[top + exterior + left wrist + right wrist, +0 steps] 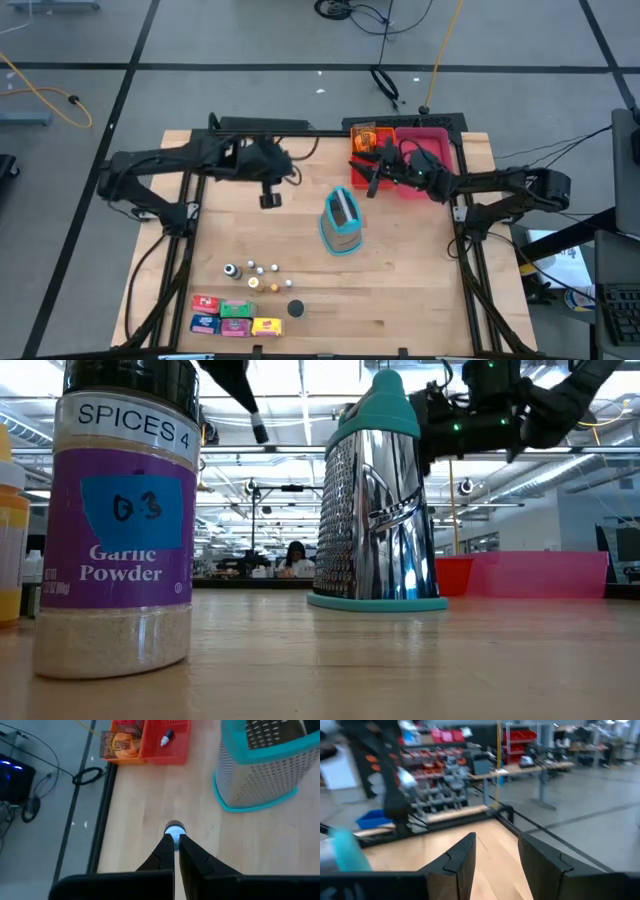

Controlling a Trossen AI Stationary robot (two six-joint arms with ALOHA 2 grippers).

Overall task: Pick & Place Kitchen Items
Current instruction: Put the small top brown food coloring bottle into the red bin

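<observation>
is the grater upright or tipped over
Upright: the grater stands on its teal base on the table, handle on top; the high view agrees.

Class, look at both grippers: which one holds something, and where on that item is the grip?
The left gripper pinches a small blue-and-white-topped item at its fingertips; its exact kind cannot be told. The right gripper holds nothing.

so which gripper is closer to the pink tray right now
Right. The right gripper hangs at the pink tray's left edge, by the orange tray. The left gripper, shut on a small blue-topped piece, is farther off, left of the grater.
</observation>
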